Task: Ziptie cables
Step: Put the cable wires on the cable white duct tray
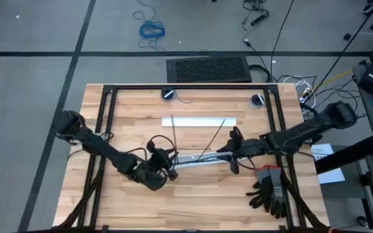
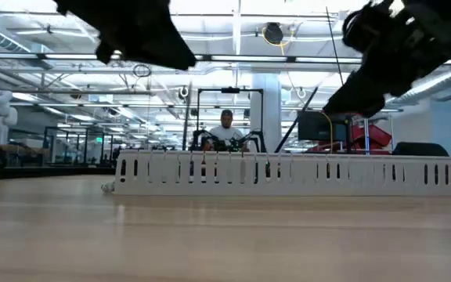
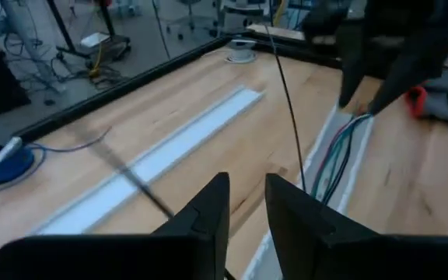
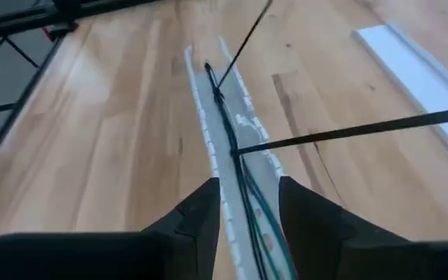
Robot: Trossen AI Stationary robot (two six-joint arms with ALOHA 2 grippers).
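Observation:
The cables [image 4: 238, 167], thin blue, green and dark wires, lie along the inside of a white slotted duct [image 1: 196, 161] at mid-table. Two thin dark zipties cross the bundle. One ziptie [image 4: 348, 131] meets it near my right gripper, the other ziptie [image 4: 236, 50] farther along, and their tails slant up [image 1: 173, 133] [image 1: 214, 139]. My left gripper [image 3: 247, 204] hovers at the duct's left end, fingers a little apart, with a blurred ziptie tail [image 3: 131, 177] beside it. My right gripper [image 4: 249, 194] is open at the duct's right end, one finger on either side of the duct.
A flat white strip [image 1: 199, 121] lies on the table beyond the duct. Black gloves [image 1: 271, 194] lie at the near right corner. Two round fittings [image 1: 168, 95] [image 1: 257, 100] sit by the far edge. Black frame rails [image 1: 102, 129] border the table. A person [image 2: 225, 125] sits beyond it.

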